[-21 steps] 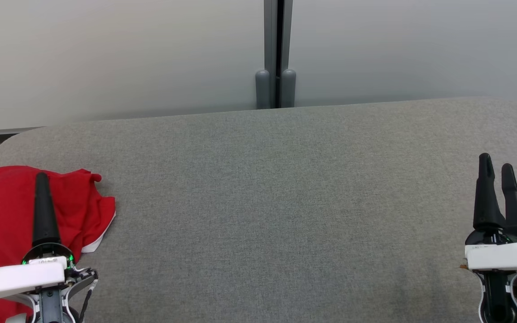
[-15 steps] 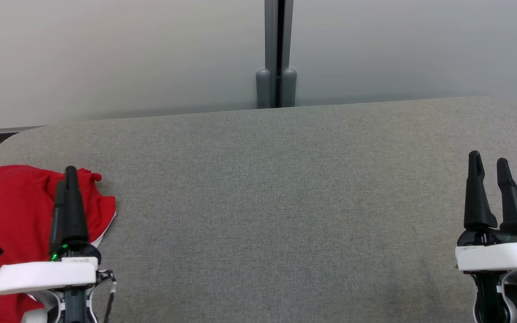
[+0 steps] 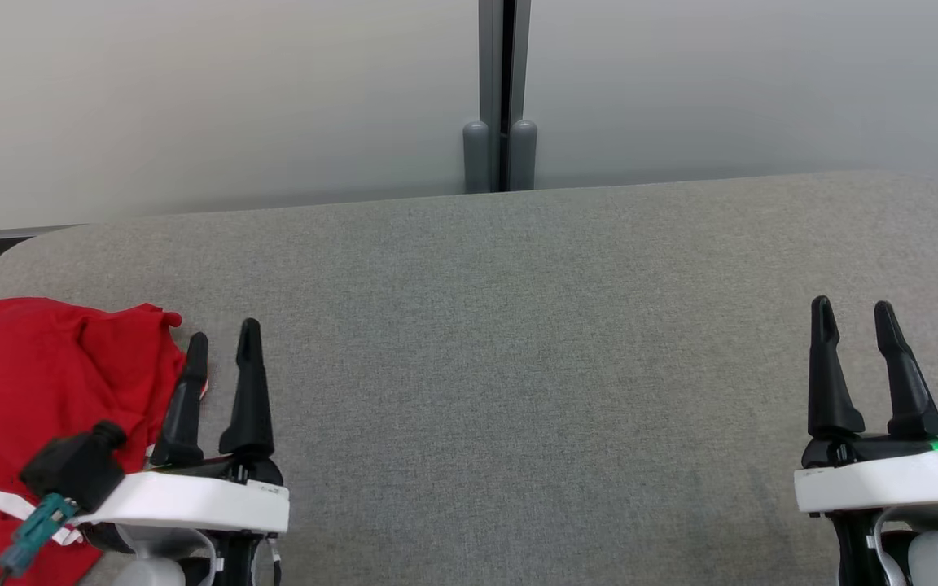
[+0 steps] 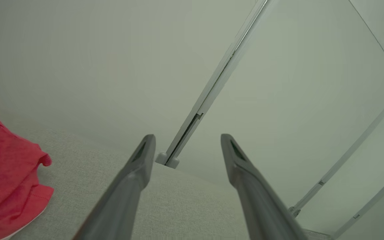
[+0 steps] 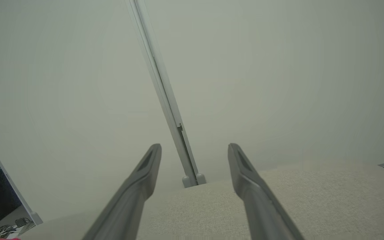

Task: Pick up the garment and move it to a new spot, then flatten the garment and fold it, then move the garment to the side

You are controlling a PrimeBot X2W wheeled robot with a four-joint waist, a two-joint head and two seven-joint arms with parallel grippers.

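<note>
My left claw point(image 3: 223, 331) is released, its two dark fingers spread and gripping nothing, pointing away from me well above the near left part of the table point(image 3: 518, 342). A black camera point(image 3: 74, 465) and a teal plug point(image 3: 33, 529) sit at that wrist, in front of the cloth in my head view. The garment point(image 3: 37, 374), red with a thin white edge, lies crumpled at the table's left end, just left of this claw. From my head the claw's left finger point(image 3: 184, 399) overlaps the cloth's right edge, and I cannot tell whether it touches. From my left wrist the cloth lies off to the left, apart from both fingers. My right claw point(image 3: 852, 305) is released as well, fingers parted on nothing, at the near right of the table and well apart from the garment. The table is covered in grey fabric with rounded far corners. Behind it stand pale wall panels point(image 3: 192, 98), joined in the middle by a grey post point(image 3: 501, 81) with two rounded caps at its foot
</note>
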